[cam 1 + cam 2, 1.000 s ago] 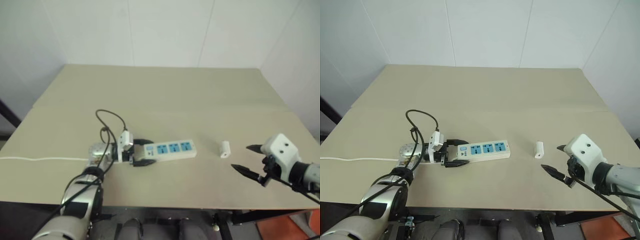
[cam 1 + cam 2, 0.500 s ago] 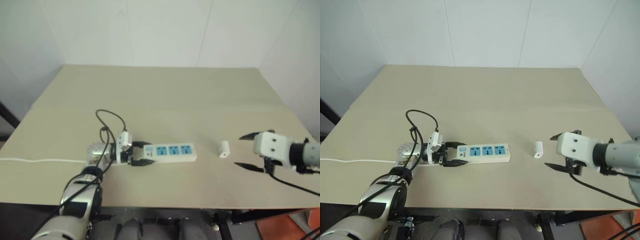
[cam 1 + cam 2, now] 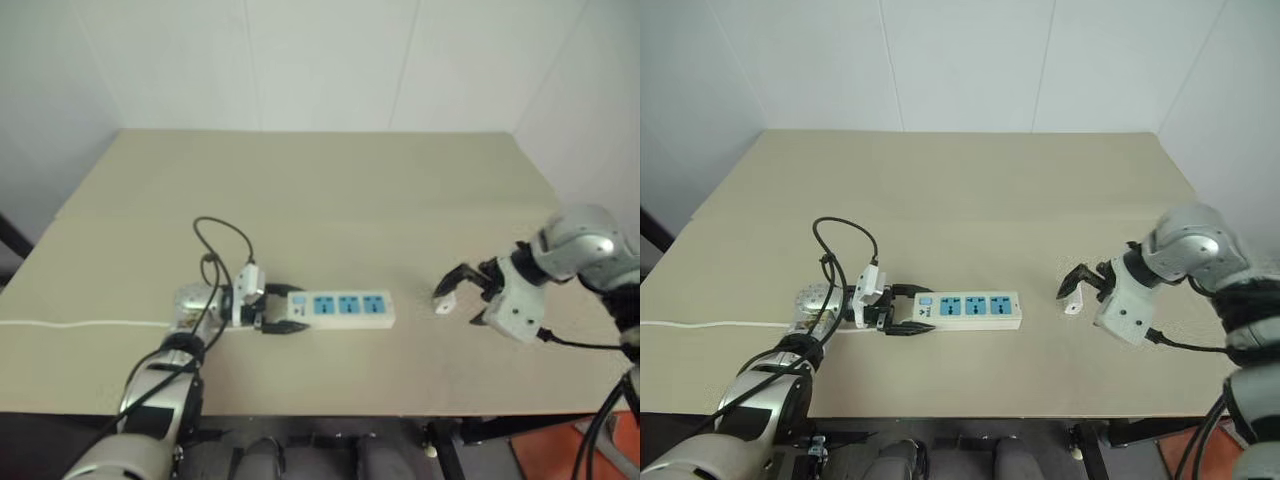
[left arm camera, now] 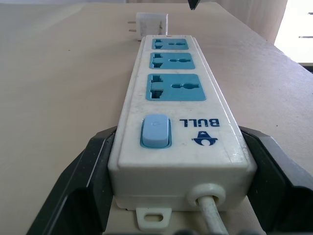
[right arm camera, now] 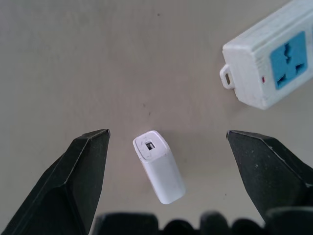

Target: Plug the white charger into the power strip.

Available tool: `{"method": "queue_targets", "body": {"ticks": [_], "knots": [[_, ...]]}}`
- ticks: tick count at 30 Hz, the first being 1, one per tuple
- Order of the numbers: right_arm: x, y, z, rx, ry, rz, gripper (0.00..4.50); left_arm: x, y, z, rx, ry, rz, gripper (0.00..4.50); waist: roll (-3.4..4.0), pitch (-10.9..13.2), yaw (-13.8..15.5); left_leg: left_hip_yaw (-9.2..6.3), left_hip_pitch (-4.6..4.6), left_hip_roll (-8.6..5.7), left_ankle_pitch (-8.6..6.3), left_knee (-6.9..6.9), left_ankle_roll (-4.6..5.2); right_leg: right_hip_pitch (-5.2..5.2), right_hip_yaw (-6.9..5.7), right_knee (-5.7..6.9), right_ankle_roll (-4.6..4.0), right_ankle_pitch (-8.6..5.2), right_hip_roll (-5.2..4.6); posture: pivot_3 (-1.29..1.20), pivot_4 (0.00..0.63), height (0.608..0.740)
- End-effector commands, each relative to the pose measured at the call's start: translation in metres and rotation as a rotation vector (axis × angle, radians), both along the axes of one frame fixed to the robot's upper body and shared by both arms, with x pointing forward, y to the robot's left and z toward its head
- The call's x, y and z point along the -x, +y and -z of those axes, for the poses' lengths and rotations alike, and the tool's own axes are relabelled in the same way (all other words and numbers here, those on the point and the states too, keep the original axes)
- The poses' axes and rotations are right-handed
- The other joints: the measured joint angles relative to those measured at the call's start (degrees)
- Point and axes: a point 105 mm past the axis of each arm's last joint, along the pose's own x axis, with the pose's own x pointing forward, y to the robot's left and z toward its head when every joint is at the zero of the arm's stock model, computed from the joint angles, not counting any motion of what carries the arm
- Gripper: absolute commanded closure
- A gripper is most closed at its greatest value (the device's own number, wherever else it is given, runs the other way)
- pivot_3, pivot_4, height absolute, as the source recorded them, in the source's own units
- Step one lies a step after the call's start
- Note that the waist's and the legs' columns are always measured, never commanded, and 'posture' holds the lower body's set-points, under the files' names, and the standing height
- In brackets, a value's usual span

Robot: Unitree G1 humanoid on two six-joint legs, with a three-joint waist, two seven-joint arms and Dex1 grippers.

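White charger [image 5: 159, 166] lies free below the spread fingers of the right claw [image 5: 166, 142], apparently not yet touched. Left claw [image 4: 181, 161] clamps the power strip [image 4: 178, 122]; grasping and plugging remain.

Soft, even indoor light, faint shadows, left eye view slightly hazy.

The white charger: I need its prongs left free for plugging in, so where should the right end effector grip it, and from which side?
Judging by its pose, grip the white charger across its two long flat sides, mid-body, coming from above. It lies flat on the table, and the open right end effector is still above it. The prongs seen in the left wrist view stay free.
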Motion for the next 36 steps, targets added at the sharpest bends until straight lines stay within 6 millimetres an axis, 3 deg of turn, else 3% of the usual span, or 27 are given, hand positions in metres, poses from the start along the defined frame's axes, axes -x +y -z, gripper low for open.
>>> {"method": "queue_targets", "body": {"ticks": [1, 8, 18, 28, 36], "knots": [[-0.003, -0.004, 0.001, 0.103, -0.02, -0.102, 0.0, 0.003, 0.002, 0.002, -0.009, -0.005, 0.011, 1.23, 0.02, 0.0, 0.0, 0.01, 0.02, 0.0, 0.0, 0.0, 0.0, 0.0, 0.01, 0.02, -0.01, 0.0, 0.0, 0.0, 0.15, 0.74], [-0.012, 0.01, 0.011, 0.164, -0.002, -0.204, 0.0, 0.003, 0.0, 0.001, 0.0, -0.019, 0.007, 1.23, 0.06, 0.0, -0.1, 0.01, 0.15, 0.0, 0.0, -0.01, 0.0, 0.0, 0.03, 0.19, -0.09, -0.04, 0.0, 0.0, 0.15, 0.74], [-0.028, 0.021, 0.016, 0.182, -0.032, -0.173, 0.0, 0.002, 0.001, 0.0, 0.01, -0.027, -0.008, 1.23, 0.2, 0.1, 0.0, 0.0, 0.15, -0.03, 0.0, -0.02, 0.0, -0.04, 0.03, 0.25, -0.12, -0.05, 0.0, 0.0, 0.15, 0.74], [-0.046, 0.015, 0.022, 0.224, -0.123, -0.141, 0.0, 0.003, 0.001, 0.001, 0.005, -0.028, -0.009, 1.23, 0.27, 0.2, 0.0, 0.0, 0.14, -0.05, 0.0, -0.03, 0.0, -0.08, 0.04, 0.28, -0.14, -0.06, 0.0, 0.0, 0.15, 0.74], [-0.048, 0.012, 0.021, 0.236, -0.142, -0.194, 0.0, 0.001, 0.0, -0.001, 0.004, -0.032, -0.01, 1.23, 0.28, 0.1, -0.1, 0.01, 0.15, -0.07, 0.0, -0.02, 0.0, -0.08, 0.07, 0.29, -0.15, -0.06, 0.0, 0.0, 0.15, 0.74]]}}
